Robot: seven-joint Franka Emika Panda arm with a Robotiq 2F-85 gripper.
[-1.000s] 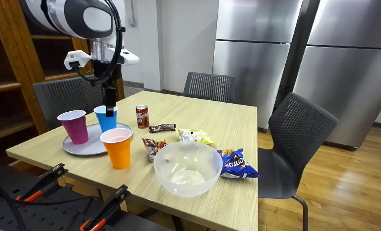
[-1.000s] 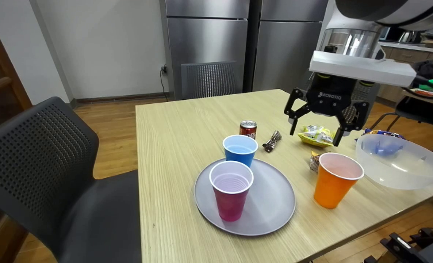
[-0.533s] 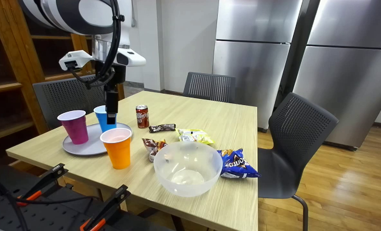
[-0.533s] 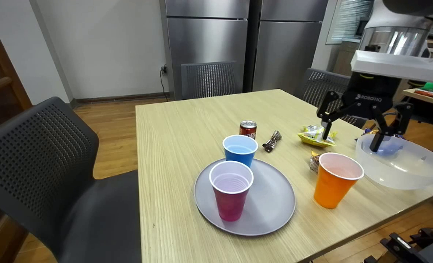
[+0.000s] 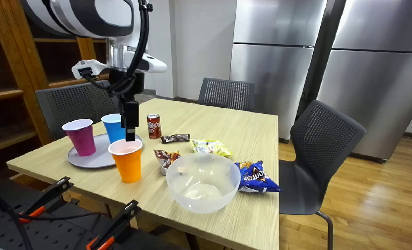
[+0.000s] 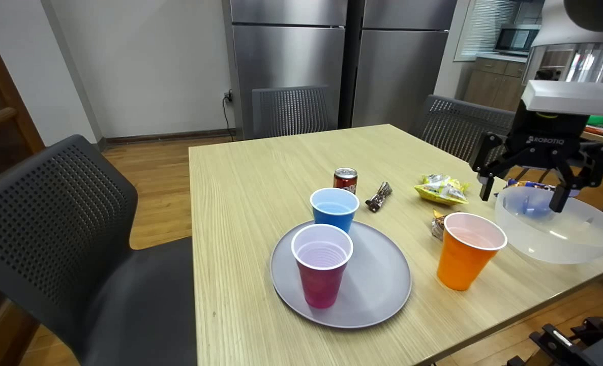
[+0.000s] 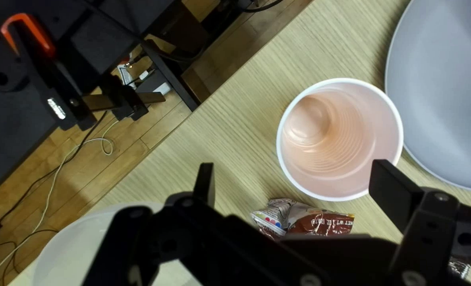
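My fingers (image 7: 394,194) spread wide, holding nothing, nearest orange cup (image 6: 466,256), which stands between grey plate (image 6: 378,292) on left, frosted bowl (image 6: 550,249) on right. Looks light, smooth, thin-walled; likely dents. I'd grip sides gently, below rim.

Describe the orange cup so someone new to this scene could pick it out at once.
Start at the table, then find the plate. Between the plate and the bowl stands the orange cup. Unlike the purple cup and the blue cup, both on the plate, it is orange and stands directly on the table.
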